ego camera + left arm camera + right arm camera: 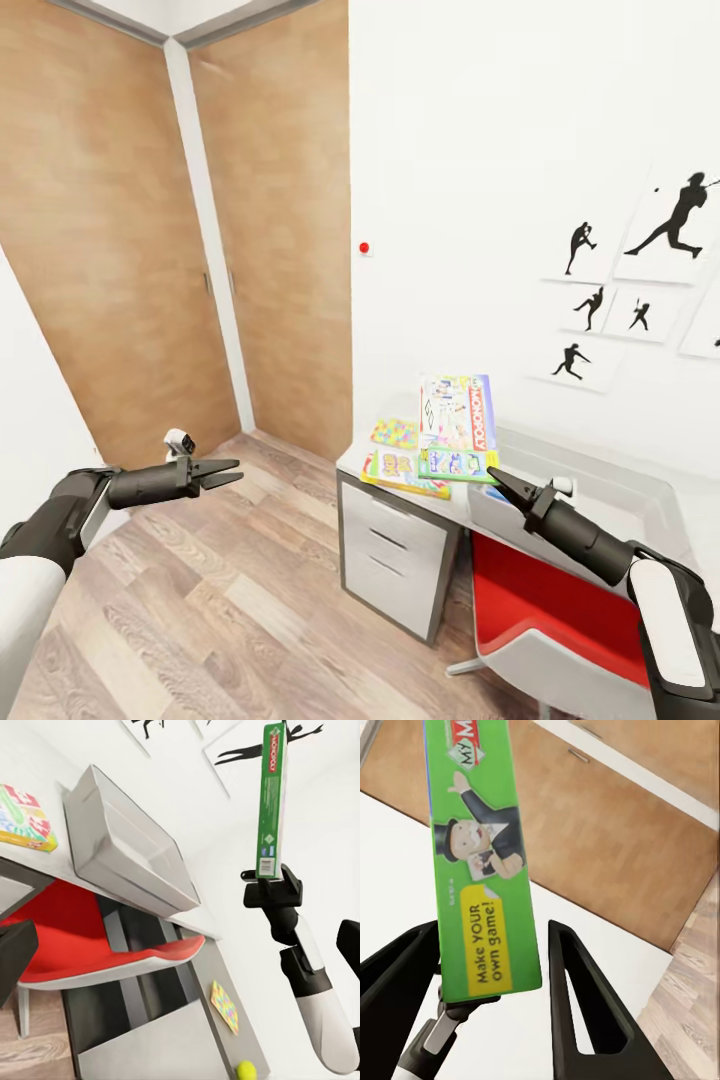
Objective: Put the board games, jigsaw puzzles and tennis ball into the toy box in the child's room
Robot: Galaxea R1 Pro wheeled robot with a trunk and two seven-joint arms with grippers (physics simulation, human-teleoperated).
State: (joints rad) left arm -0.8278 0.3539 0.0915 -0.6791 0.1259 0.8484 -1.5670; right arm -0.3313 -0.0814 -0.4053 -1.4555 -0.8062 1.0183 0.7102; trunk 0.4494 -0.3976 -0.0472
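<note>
My right gripper (pixel 497 477) is shut on the lower edge of a board game (pixel 457 415). It holds the green-edged box with a pale multicoloured cover upright above the table (pixel 395 545). The same box (pixel 271 795) stands in the right gripper (pixel 271 879) in the left wrist view, and its green side (pixel 484 870) fills the gap between the right gripper's fingers (pixel 491 937). A yellow-green board game (pixel 403 472) and a jigsaw puzzle (pixel 395 433) lie on the table's near end. The toy box (pixel 600 500) is just behind the right gripper. My left gripper (pixel 228 472) hangs open over the floor. A jigsaw puzzle (pixel 225 1006) and the tennis ball (pixel 246 1070) lie beyond the toy box (pixel 127 847).
A red chair (pixel 560 610) is pushed under the table in front of the toy box. Wooden wardrobe doors (pixel 150 250) fill the left wall. Plank floor (pixel 220 610) lies open between me and the table. Black sports silhouettes (pixel 640 280) hang on the white wall.
</note>
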